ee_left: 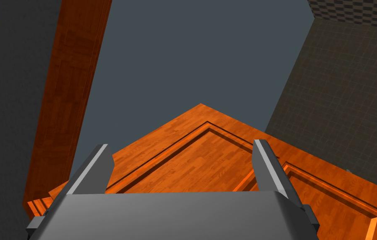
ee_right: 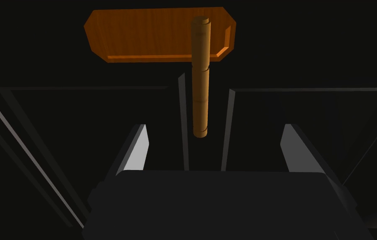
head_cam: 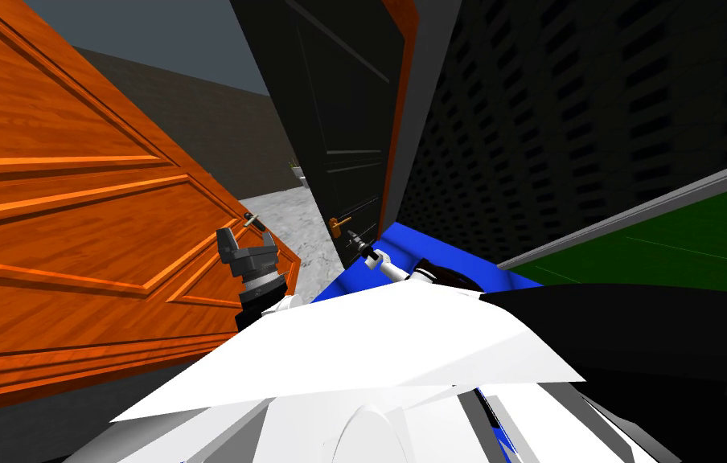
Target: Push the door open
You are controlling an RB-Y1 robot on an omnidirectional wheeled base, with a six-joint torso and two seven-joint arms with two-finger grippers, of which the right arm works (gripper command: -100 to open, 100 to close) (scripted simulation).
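Doorway partly open, push unfinished
The orange door stood swung aside on my left, with a gap showing floor beyond; the left gripper hovered near its panel, fingers apart. The right gripper, fingers also apart and empty, faced the dark door, its handle just ahead; that door probably needed pushing wider.

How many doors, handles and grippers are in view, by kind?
Doors: 2, orange door and black door.
Handles: 2, dark handle and orange handle.
Grippers: 2, left gripper and right gripper, both open.
Total: 6.
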